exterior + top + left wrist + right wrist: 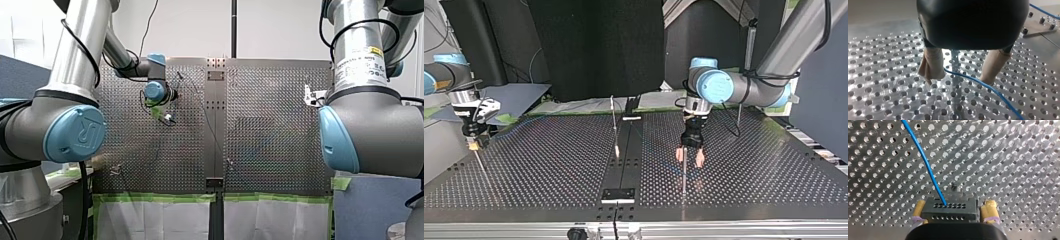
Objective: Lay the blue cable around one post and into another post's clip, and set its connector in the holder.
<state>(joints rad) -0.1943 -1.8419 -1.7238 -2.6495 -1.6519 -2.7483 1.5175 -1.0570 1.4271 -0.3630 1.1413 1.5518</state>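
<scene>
Right under my left pincer [961, 79] the blue cable [978, 86] runs slantwise between the beige pads [931, 67], which stand wide and grip nothing. It passes just beside what I take to be a thin post [955, 62] rising from the counter [885, 95], so this arm is the nearer one for the looping. Farther off, my right pincer [954, 207] is clamped on the black connector [949, 211], with the cable leading away from its face.
</scene>
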